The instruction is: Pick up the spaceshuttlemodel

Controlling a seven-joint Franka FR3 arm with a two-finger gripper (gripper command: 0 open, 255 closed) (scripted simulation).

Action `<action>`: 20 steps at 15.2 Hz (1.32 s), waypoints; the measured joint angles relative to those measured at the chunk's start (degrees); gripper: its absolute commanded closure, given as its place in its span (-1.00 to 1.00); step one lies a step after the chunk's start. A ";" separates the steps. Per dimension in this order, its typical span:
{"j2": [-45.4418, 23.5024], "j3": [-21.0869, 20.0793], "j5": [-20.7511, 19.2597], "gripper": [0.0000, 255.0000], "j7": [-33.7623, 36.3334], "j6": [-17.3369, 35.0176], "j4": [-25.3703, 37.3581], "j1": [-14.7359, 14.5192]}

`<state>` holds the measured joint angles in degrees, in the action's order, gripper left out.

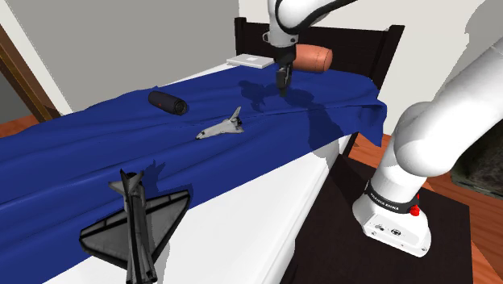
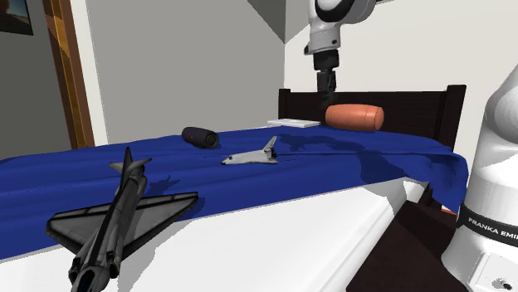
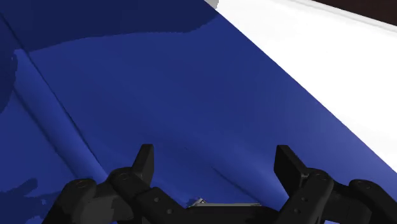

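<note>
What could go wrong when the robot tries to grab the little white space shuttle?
The gripper hangs open well away from the space shuttle, so it may come down off target. The shuttle is small and lies flat on the wrinkled blue blanket; the gripper might pinch cloth or push it aside. The dark roll nearby could get bumped.

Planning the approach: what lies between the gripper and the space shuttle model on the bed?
Only bare blue blanket, creased and shadowed, as the shoulder view shows. The open gripper hangs above it, apart from the space shuttle model.
</note>
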<state>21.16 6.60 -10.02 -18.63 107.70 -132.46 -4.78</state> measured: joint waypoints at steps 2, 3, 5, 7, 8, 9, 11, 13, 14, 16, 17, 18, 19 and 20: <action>-4.53 0.81 0.08 -1.00 -4.11 2.68 2.17 -0.74; -6.44 1.35 0.06 -1.00 -6.36 4.30 2.65 -0.91; -10.86 2.01 0.49 -1.00 -10.73 6.33 5.47 -1.46; -14.83 2.24 1.06 -1.00 -14.79 8.02 8.03 -1.99; -17.03 2.17 1.47 -1.00 -16.67 8.50 9.87 -2.32; -19.70 2.21 1.91 -1.00 -18.75 9.50 11.70 -2.48; -23.83 2.05 2.69 -1.00 -22.94 10.24 15.36 -2.69; -27.83 1.62 3.41 -1.00 -26.83 11.36 18.47 -2.82; -29.97 1.38 3.73 -1.00 -28.79 12.14 19.97 -2.79; -33.79 0.65 4.35 -1.00 -32.44 12.37 23.75 -2.84; -35.70 0.26 4.60 -1.00 -34.24 12.58 25.57 -2.82; -37.78 -0.28 4.78 -1.00 -35.71 12.86 27.44 -2.98; -39.93 -0.72 4.98 -1.00 -37.47 13.48 29.10 -2.89; -42.17 -1.29 5.12 -1.00 -38.95 13.27 31.57 -3.02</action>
<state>-21.01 5.32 -4.90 -57.59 120.97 -100.89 -7.80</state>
